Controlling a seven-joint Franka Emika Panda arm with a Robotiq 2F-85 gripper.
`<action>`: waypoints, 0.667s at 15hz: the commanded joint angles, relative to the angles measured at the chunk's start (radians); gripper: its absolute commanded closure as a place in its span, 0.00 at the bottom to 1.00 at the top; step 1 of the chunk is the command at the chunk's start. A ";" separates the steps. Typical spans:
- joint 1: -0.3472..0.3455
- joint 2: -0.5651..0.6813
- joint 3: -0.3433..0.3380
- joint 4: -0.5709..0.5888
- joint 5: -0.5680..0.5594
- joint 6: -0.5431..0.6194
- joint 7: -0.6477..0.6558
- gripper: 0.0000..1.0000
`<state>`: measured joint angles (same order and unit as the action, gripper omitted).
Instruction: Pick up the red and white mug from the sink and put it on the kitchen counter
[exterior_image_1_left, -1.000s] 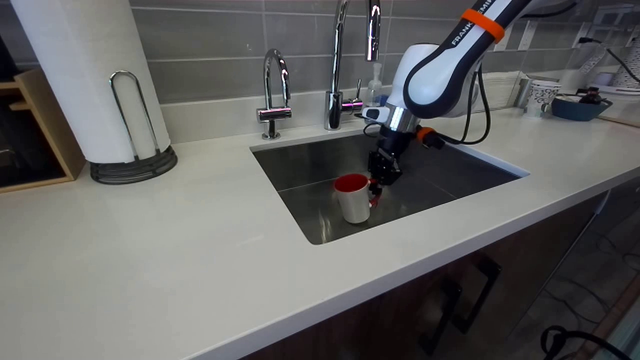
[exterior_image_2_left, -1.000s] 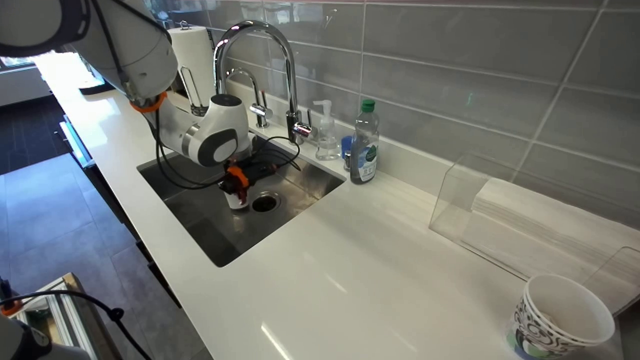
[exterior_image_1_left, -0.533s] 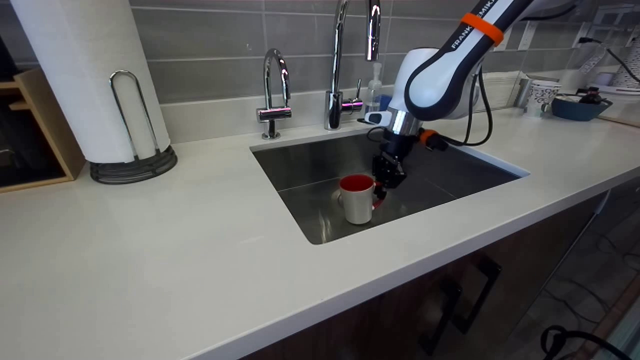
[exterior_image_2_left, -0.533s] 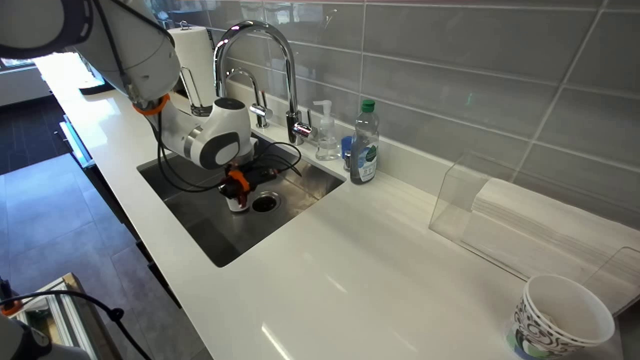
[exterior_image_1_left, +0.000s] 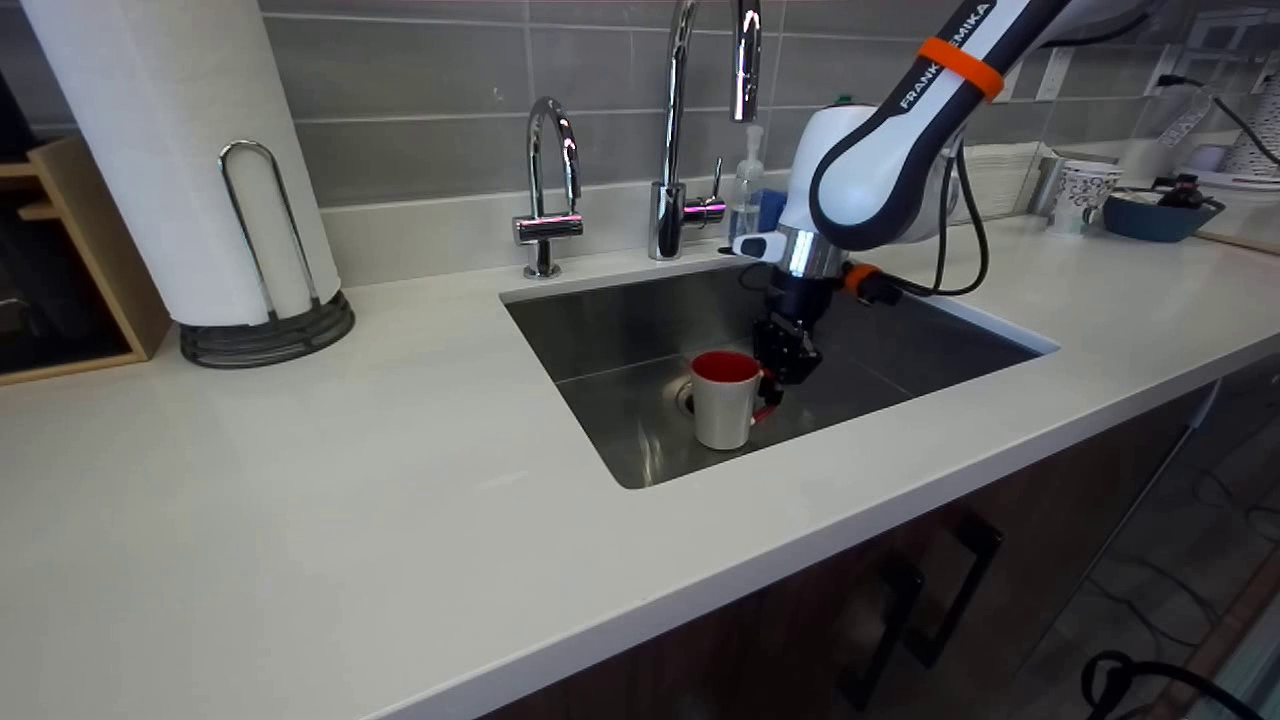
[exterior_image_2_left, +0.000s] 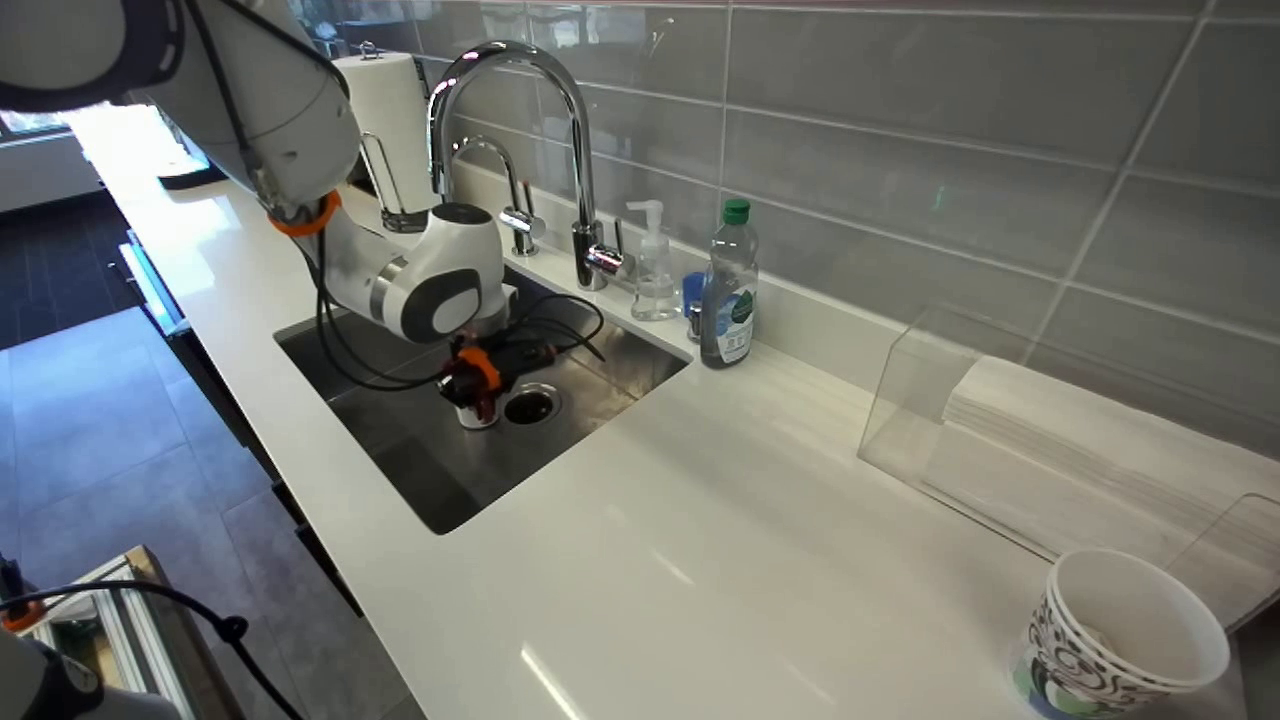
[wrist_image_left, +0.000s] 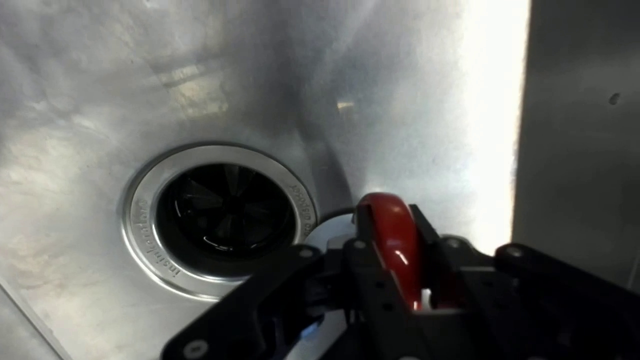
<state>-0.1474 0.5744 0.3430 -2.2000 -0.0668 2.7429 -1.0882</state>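
White kitchen counter (exterior_image_1_left: 400, 520) fills our foreground in an exterior view, dark cabinet doors (exterior_image_1_left: 800, 630) below its straight edge. Set into it, the steel sink (exterior_image_1_left: 620, 325). Inside, a red and white mug (exterior_image_1_left: 722, 415), upright, toward the near side; whether its base meets the steel we cannot tell. We find the gripper (wrist_image_left: 392, 222) narrow: in the wrist view its fingers (wrist_image_left: 364, 255) press both sides of the red handle (wrist_image_left: 397, 240), holding it. Round drain (wrist_image_left: 225, 220) just beside the mug. Farther back, a tall chrome faucet (exterior_image_1_left: 667, 215), a small chrome faucet (exterior_image_1_left: 541, 228), a clear pump bottle (exterior_image_2_left: 655, 285); last, grey tiled wall (exterior_image_1_left: 410, 80).
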 joint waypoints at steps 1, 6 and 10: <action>0.041 -0.015 -0.037 -0.003 -0.009 -0.020 0.011 0.95; 0.070 -0.028 -0.062 -0.012 -0.017 -0.006 0.026 0.54; 0.093 -0.044 -0.087 -0.020 -0.024 -0.002 0.047 0.27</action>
<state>-0.0868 0.5635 0.2864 -2.1997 -0.0698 2.7415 -1.0808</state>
